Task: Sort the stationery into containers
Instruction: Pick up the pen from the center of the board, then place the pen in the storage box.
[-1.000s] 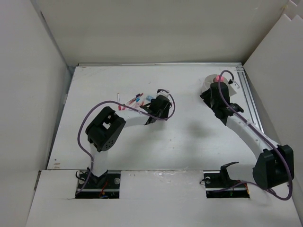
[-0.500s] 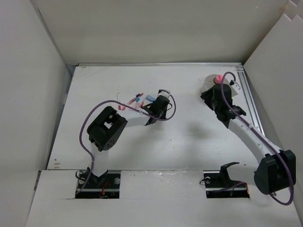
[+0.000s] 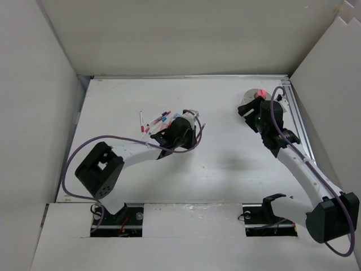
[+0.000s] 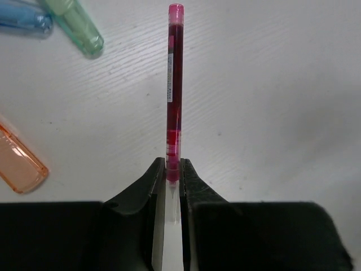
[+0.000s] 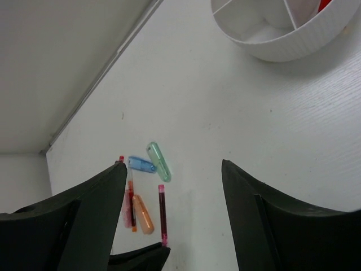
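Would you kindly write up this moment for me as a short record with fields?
Container: round ribbed white plastic cup with inner dividers, something red in one compartment
Left gripper: jaws shut on the tip end of a thin red pen
Right gripper: jaws open, empty, near that cup
Loose on white table: green translucent cap, blue translucent cap, orange translucent cap

L end effector (image 4: 172,172) pinches red pen (image 4: 174,84) tip above table.
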Motion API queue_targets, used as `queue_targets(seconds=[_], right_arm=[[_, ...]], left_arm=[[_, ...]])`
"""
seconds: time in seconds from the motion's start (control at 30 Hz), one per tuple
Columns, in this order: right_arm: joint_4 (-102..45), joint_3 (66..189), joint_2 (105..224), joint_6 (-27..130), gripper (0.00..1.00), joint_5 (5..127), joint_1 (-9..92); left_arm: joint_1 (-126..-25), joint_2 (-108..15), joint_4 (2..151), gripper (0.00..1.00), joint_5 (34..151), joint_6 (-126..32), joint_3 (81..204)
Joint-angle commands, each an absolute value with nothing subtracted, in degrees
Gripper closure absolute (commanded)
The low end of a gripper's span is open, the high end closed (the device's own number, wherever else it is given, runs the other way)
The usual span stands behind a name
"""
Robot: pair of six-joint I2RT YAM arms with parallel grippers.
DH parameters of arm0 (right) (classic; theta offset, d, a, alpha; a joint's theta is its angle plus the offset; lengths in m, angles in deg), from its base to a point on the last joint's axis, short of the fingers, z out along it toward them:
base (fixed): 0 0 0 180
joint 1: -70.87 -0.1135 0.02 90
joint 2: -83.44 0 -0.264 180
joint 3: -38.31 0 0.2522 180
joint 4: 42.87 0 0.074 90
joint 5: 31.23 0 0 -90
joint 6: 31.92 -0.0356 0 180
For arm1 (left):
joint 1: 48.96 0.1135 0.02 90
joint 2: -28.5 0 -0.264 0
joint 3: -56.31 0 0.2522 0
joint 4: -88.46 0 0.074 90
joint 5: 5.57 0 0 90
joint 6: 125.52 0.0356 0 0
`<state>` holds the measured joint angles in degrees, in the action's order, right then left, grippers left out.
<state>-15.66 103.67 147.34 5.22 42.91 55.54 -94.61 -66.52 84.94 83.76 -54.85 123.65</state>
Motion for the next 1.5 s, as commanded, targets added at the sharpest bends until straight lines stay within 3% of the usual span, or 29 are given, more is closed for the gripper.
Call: queue_targets(seconds=[0.0, 0.4, 0.63, 0.9, 0.97, 1.2, 1.3, 1.4, 1.47], right_arm=[[-15.7, 104.4, 146.3, 6.5, 0.26, 48.6, 54.5], [-17.2, 104.4, 142.8, 9.6, 0.09, 61.0, 48.7], [-20.1, 104.9, 145.0, 9.6, 0.07, 64.4, 47.6], [-23.9, 106.1, 151.7, 9.1, 0.38, 68.1, 46.4], [-24.4, 106.1, 152.4, 9.1, 0.53, 68.1, 45.1], [-25.1, 107.2, 154.0, 9.1, 0.86, 66.8, 44.6], [-25.1, 107.2, 154.5, 8.6, 0.93, 64.8, 44.6], [-25.1, 107.2, 154.5, 8.1, 0.97, 60.7, 45.1], [-24.5, 108.6, 153.9, 8.1, 0.99, 59.0, 46.4]], left_arm=[[-94.8, -58.6, 89.1, 1.0, 89.4, -55.6, 122.8], [-94.8, -50.2, 95.8, 1.0, 99.3, -59.9, 120.4], [-94.8, -48.1, 98.2, 1.0, 101.8, -60.4, 119.8], [-94.8, -47.6, 99.3, 1.0, 104.0, -60.9, 118.8], [-94.8, -47.6, 99.3, 1.0, 104.0, -60.9, 118.8], [-94.8, -48.7, 99.8, 1.0, 104.6, -60.9, 119.3], [-94.8, -48.7, 99.8, 1.0, 104.0, -60.9, 119.3], [-94.8, -49.3, 99.8, 0.64, 102.6, -60.9, 119.3], [-94.8, -48.2, 99.8, 0.45, 101.1, -60.9, 119.3]])
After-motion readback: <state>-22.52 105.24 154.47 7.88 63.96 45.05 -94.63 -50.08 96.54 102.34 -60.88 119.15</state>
